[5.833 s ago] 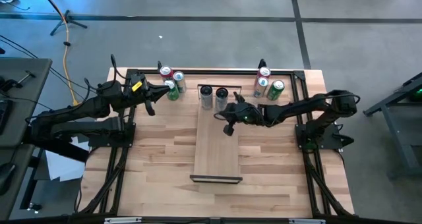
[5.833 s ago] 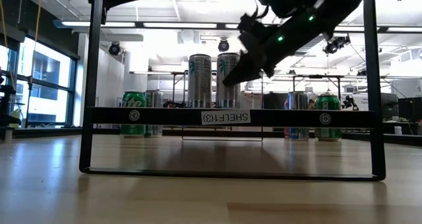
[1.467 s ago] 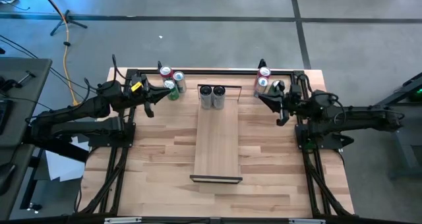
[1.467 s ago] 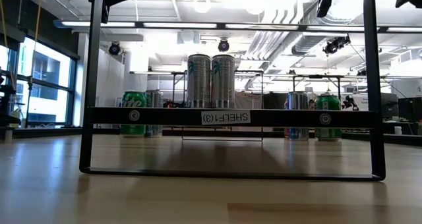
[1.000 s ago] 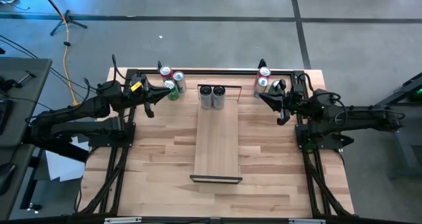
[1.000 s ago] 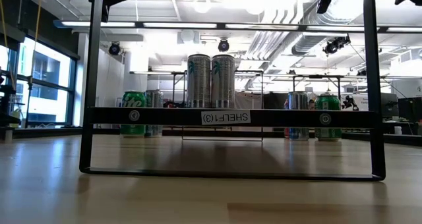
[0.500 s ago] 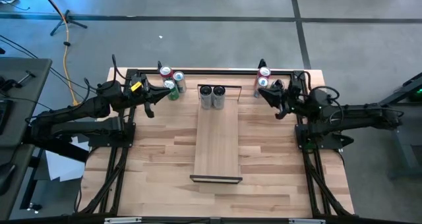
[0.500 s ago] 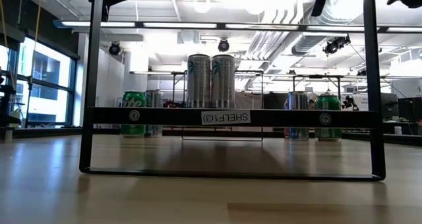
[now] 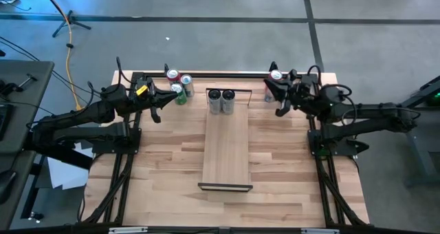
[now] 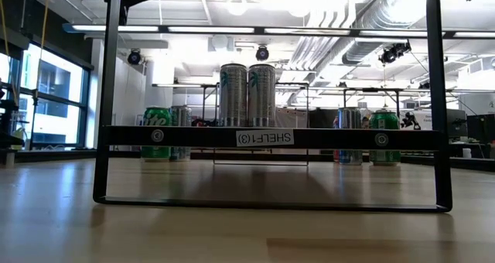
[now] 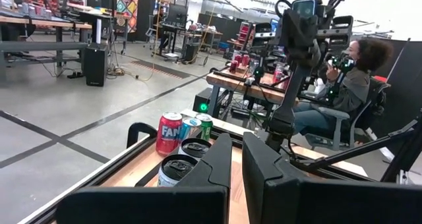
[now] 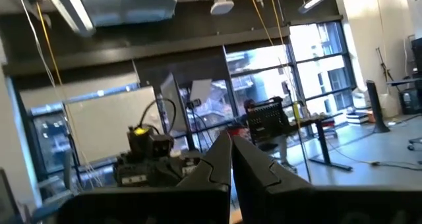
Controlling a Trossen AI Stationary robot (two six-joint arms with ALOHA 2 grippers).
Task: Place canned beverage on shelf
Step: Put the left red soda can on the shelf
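Note:
The shelf is a long pale board lying down the middle of the table; its dark near frame fills the low view. Two tall dark-topped cans stand on its far end. Three cans stand at the far left. Another group stands at the far right; from above only its red one shows clearly. My right gripper hovers shut above that group, empty. My left gripper waits shut beside the far-left cans, also empty.
A dark metal frame runs along the table's far edge and down both sides. Bare tabletop lies on either side of the shelf. A person sits beyond the table's right side.
My right gripper has risen and gone toward the table's right and far edge, over the far-right cans, tipping its nose upward and rolling a little. It stays shut. The right can on the shelf has moved left, against the other.

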